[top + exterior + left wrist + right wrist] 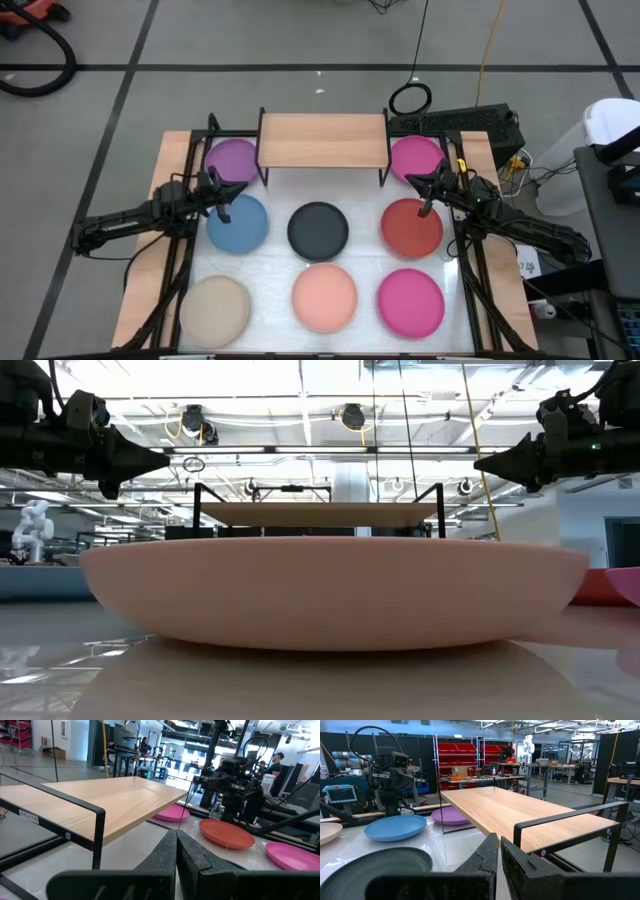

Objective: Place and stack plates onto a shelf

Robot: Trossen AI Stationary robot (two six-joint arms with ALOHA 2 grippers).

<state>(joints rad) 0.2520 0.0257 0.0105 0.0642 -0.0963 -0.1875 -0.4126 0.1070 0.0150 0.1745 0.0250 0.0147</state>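
The light-wood shelf (pixel 322 140) stands on thin black legs at the table's far middle, its top bare. Several plates lie flat on the white table: purple (pixel 232 160) and magenta (pixel 415 155) beside the shelf's ends, then blue (pixel 238 222), black (pixel 318 229) and red (pixel 411 227). Nearest are beige (pixel 215 308), salmon (pixel 324 296) and a second magenta (pixel 411 303). My left gripper (pixel 222 205) hovers shut over the blue plate's far-left rim. My right gripper (pixel 425 205) hovers shut over the red plate's far rim. In the low view both grippers, left (pixel 165 460) and right (pixel 478 463), hang well above the table.
Wooden side rails and black frame tubes (pixel 178 250) run along the table's left and right edges under the arms. Cables and a black box (pixel 470 125) sit past the far right corner. The salmon plate (pixel 330 590) fills the low view. People stand in the room behind (pixel 274 765).
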